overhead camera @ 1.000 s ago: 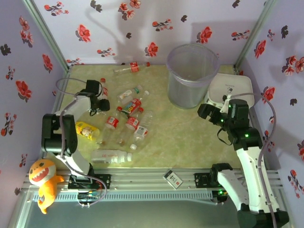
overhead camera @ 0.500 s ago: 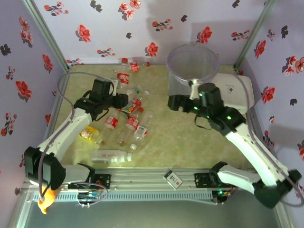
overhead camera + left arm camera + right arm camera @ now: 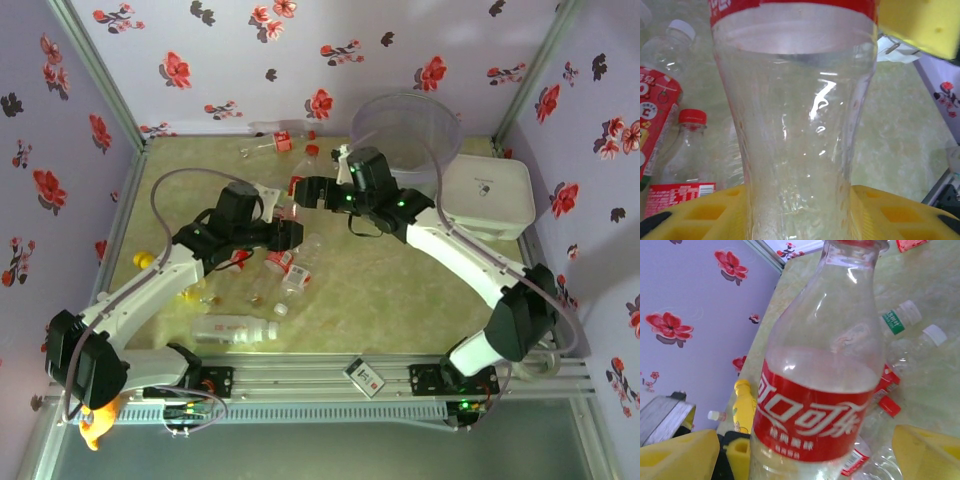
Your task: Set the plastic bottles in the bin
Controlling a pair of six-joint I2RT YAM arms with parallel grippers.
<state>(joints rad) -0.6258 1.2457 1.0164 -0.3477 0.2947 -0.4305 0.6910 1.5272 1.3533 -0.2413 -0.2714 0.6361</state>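
Note:
My left gripper (image 3: 285, 235) (image 3: 800, 205) is shut on the lower body of a clear plastic bottle (image 3: 795, 125) with a red label (image 3: 296, 187) (image 3: 815, 415), held off the table. My right gripper (image 3: 303, 190) (image 3: 805, 452) stands open around the same bottle's labelled part, with a gap between each yellow finger (image 3: 927, 450) and the bottle. Several more bottles (image 3: 285, 262) (image 3: 660, 95) (image 3: 912, 335) lie below on the table. The bin (image 3: 440, 112) stands at the back right, partly behind my right arm.
One bottle (image 3: 232, 327) lies near the front left and another (image 3: 270, 142) by the back wall. A small yellow object (image 3: 145, 260) (image 3: 744, 405) sits at the left. A flat white lid-like object (image 3: 487, 195) lies right of the bin. A card (image 3: 365, 375) rests on the front rail.
The left arm has lifted a bottle from the left pile and carried it right toward the middle. The right arm has swung left from beside the bin to that bottle, its jaws narrowing slightly.

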